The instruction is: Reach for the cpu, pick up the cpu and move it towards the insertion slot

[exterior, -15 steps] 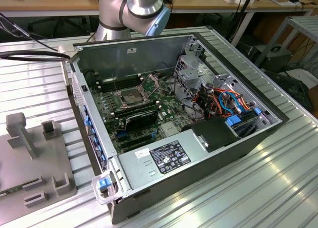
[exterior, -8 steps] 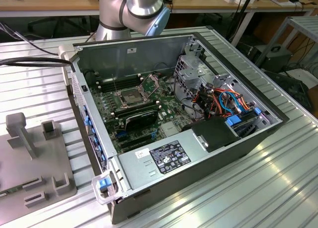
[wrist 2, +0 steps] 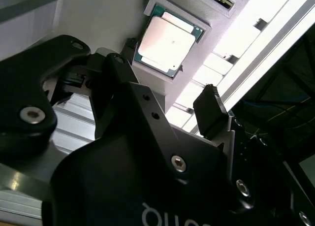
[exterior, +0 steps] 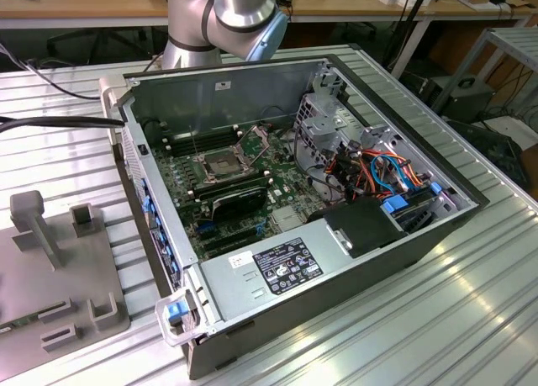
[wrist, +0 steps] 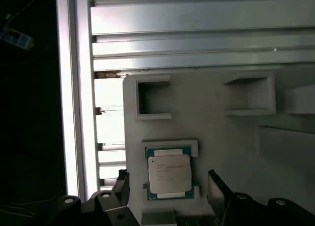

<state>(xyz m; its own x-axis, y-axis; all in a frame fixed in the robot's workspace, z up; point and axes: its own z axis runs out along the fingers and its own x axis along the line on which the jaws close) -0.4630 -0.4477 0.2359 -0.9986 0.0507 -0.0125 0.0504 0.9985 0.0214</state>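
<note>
The cpu is a pale silver square chip on a green border. It lies flat in a pocket of a grey holder plate. In both wrist views my gripper is open and hovers over the cpu, one dark finger on each side of it and not touching it. In the exterior view the insertion slot sits on the motherboard inside the opened computer case, with its metal flap raised.
The case wall surrounds the motherboard. A black card, a power supply and a drive cage with coloured cables crowd the slot. A grey fixture plate lies at the exterior view's left on the ribbed aluminium table.
</note>
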